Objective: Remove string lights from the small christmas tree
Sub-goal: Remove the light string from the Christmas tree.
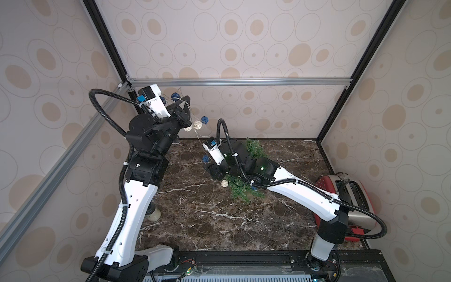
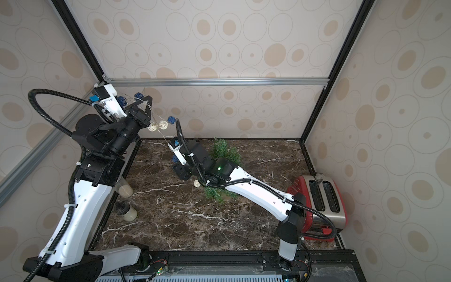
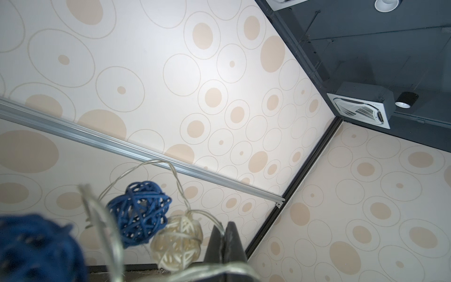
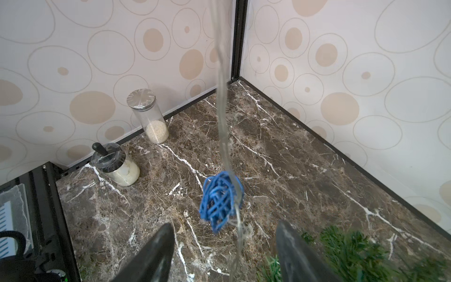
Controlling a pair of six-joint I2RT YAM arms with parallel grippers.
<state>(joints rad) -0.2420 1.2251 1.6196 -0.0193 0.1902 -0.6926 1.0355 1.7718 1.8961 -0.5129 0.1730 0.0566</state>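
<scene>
The small christmas tree point(image 1: 241, 191) lies on its side on the marble table, under my right arm; its pot is hidden. My left gripper point(image 3: 225, 235) is raised high at the back left, shut on the pale wire of the string lights point(image 3: 139, 212). Blue and cream balls point(image 1: 197, 125) dangle just below it. From there the wire runs down to the tree, where a cream ball point(image 1: 224, 183) rests by the branches. My right gripper point(image 4: 225, 240) is open, raised well above the table beside the tree. The wire passes between its fingers, and a blue ball point(image 4: 220, 199) hangs just ahead of them.
A red and silver toaster point(image 2: 322, 195) stands at the right edge of the table. Two clear jars with pale contents point(image 4: 148, 114) point(image 4: 117, 167) sit along the left wall. The patterned walls enclose the table on three sides.
</scene>
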